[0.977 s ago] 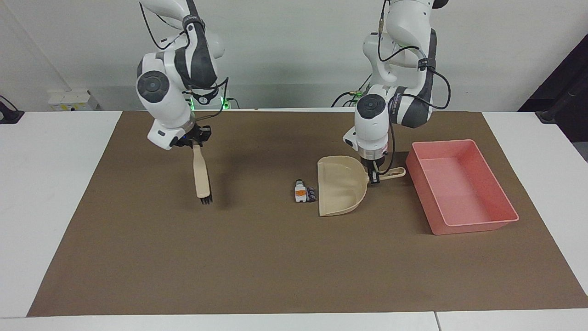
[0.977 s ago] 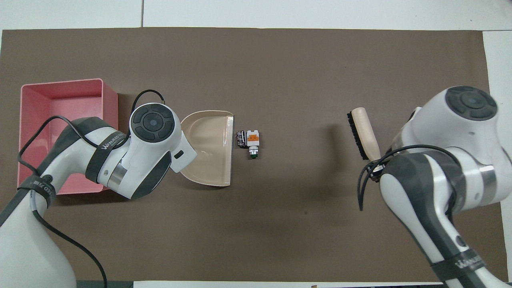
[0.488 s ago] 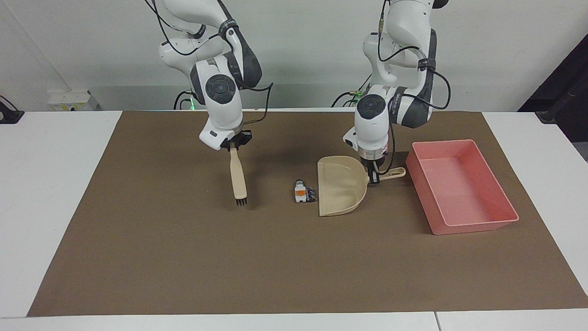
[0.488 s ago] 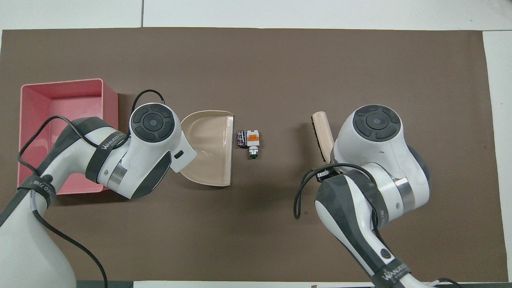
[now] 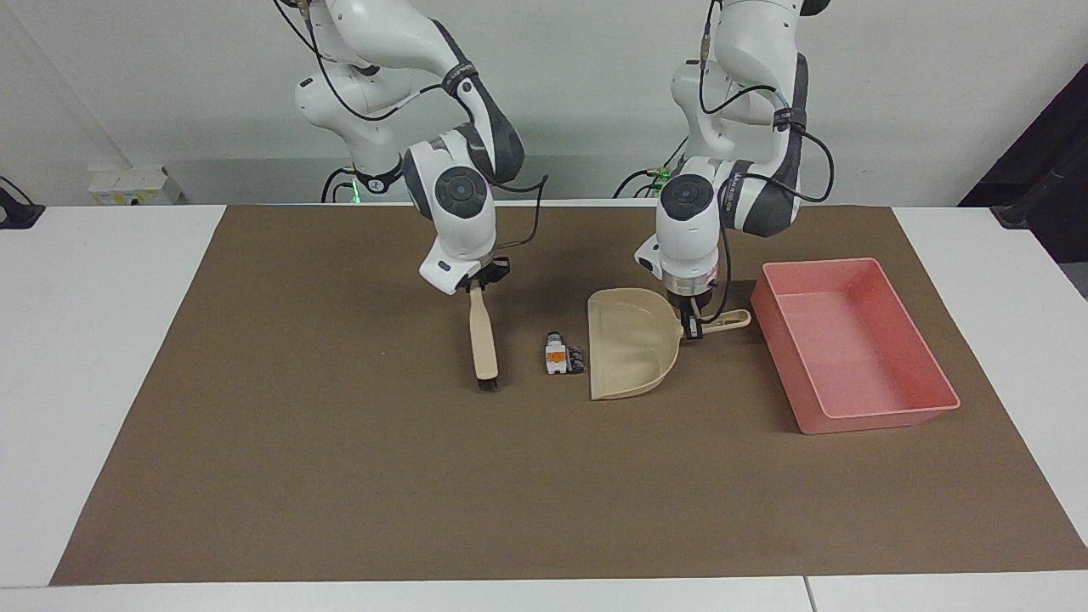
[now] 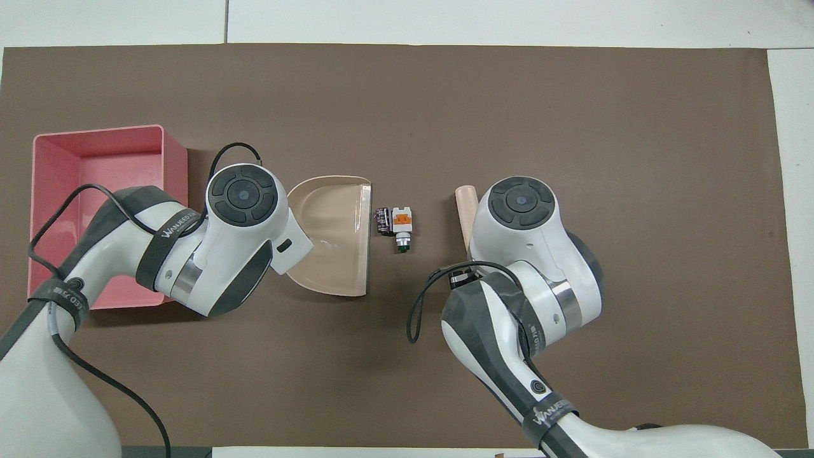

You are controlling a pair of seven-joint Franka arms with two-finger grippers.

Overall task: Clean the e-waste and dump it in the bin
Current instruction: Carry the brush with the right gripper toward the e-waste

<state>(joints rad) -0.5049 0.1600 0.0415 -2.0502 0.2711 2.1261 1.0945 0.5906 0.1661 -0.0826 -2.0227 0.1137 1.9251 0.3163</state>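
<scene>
Jaws on both arms are clamped: your right gripper [image 5: 478, 286] pinches the top of a beige brush [image 5: 484, 340] that hangs bristles-down, its tip at or just above the brown mat [image 5: 340, 476], while your left gripper [image 5: 690, 321] grips the handle of the beige dustpan [image 5: 631, 344] resting on the mat.

Between brush and dustpan lies the e-waste: a white scrap with an orange patch [image 5: 555, 355] and, touching it, a small dark chip [image 5: 575, 359] just beside the dustpan's open edge.

From the facing view you see both grips and the brush's dark bristles. From overhead, the arms' wrists cover both grippers, and only the brush's rounded end [image 6: 465, 203] shows; that view does separate the two scraps cleanly, dark chip [image 6: 383, 221] next to the pan's lip, white piece [image 6: 402, 221] toward the brush.

The dustpan [image 6: 334, 232] holds nothing. The pink bin [image 5: 850, 344], beside the dustpan's handle toward the left arm's end of the table, also holds nothing.
</scene>
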